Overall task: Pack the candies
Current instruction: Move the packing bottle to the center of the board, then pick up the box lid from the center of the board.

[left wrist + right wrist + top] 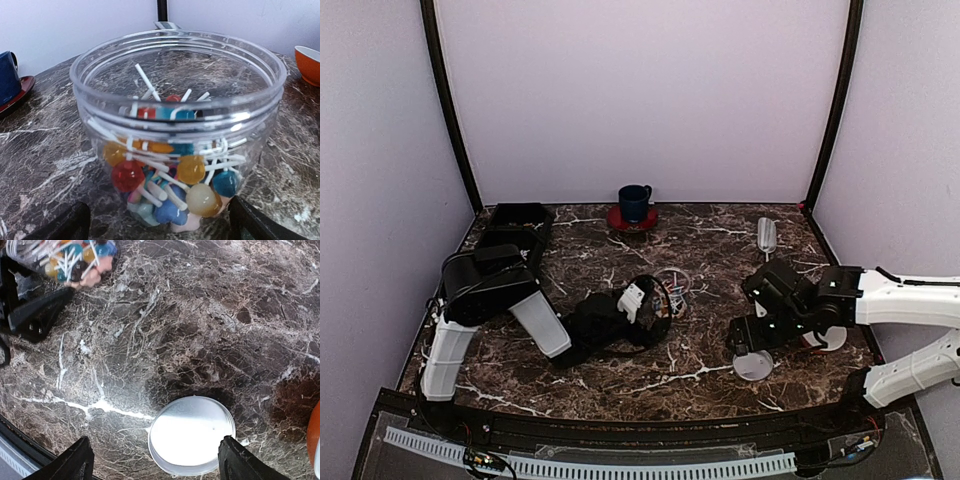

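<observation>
Going for the white lid (191, 434); lollipops (192, 170) in the clear jar (177, 75).
Splayed and empty, right gripper (157, 460) over lid at jar's 4 o'clock; left gripper (160, 222) splayed astride jar. Next: lower, pinch rim.

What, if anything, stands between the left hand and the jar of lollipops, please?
Nothing visible does. In the left wrist view the open left hand faces the clear jar directly, with only bare marble table before it. The lollipops lie inside, and the jar's mouth is uncovered.
</observation>
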